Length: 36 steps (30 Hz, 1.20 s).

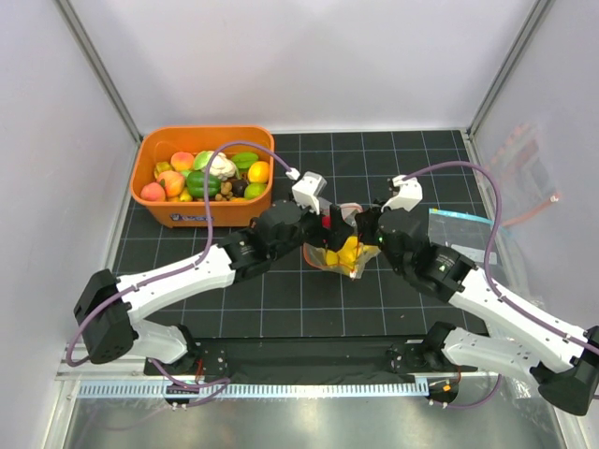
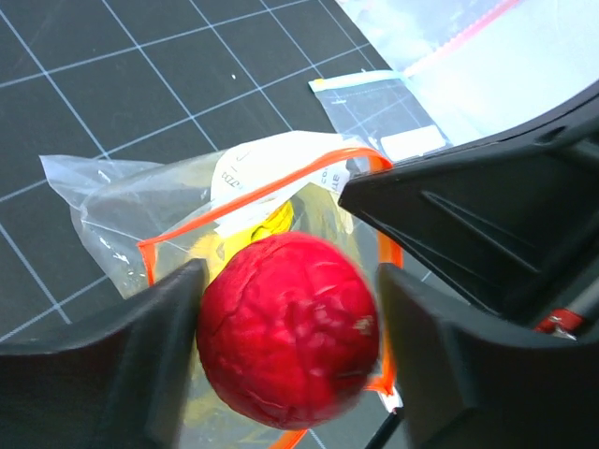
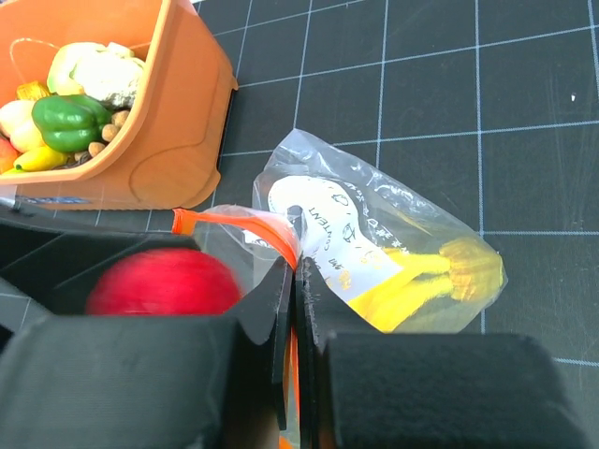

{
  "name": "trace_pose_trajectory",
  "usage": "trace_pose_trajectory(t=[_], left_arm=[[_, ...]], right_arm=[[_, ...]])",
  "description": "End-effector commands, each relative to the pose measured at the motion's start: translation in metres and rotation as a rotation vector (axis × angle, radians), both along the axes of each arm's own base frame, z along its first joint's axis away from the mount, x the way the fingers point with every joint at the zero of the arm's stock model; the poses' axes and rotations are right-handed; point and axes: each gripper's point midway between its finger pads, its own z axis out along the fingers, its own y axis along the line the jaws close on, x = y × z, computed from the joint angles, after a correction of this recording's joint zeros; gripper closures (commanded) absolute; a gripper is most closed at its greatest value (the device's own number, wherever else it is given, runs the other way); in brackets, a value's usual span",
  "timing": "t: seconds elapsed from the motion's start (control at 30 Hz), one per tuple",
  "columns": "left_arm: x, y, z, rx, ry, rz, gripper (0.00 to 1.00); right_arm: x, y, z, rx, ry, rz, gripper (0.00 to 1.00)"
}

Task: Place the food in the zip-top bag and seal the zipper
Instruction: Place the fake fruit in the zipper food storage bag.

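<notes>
The left gripper [image 2: 290,323] releases the red apple [image 2: 281,351] at the mouth of the zip-top bag [image 2: 112,206]. The right gripper [image 3: 292,309], jaws pressed together, pinches the zipper [image 3: 245,221] at that mouth. Let the apple drop past the zipper, holding the right pinch steady.

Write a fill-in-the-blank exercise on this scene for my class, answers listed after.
The left gripper releases a ____ apple at the mouth of the bag. A yellow ____ lies inside the bag. The right gripper pinches the bag's ____, its red-orange closing strip. More food sits in an ____ bin.
Missing words: red; banana; zipper; orange.
</notes>
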Motion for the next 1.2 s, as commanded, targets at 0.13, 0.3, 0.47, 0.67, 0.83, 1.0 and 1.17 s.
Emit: trace_pose_trajectory(t=[0.13,0.3,0.47,0.67,0.83,1.0,1.17], left_arm=[[0.006,-0.007,0.022,-0.039,-0.055,-0.004,0.07],[0.005,-0.008,0.03,-0.039,-0.056,-0.008,0.07],[0.019,0.02,0.051,0.029,-0.119,0.092,0.05],[0.054,0.066,0.07,0.106,-0.156,0.25,0.01],[0.112,0.115,0.066,0.006,0.001,0.327,0.0],[0.172,0.2,0.056,-0.169,0.168,0.483,0.0],[0.203,0.259,0.028,-0.168,0.225,0.624,0.0]], right_arm=[[0.004,-0.007,0.025,0.089,-0.072,-0.052,0.99],[0.004,-0.008,0.025,0.084,-0.073,-0.054,0.99],[0.005,-0.007,0.022,0.063,-0.068,-0.049,0.99],[0.005,-0.007,0.023,0.065,-0.07,-0.047,0.99],[0.005,-0.006,0.021,0.055,-0.068,-0.046,0.99],[0.006,-0.007,0.021,0.05,-0.07,-0.049,0.99],[0.006,-0.008,0.019,0.042,-0.069,-0.055,0.99]])
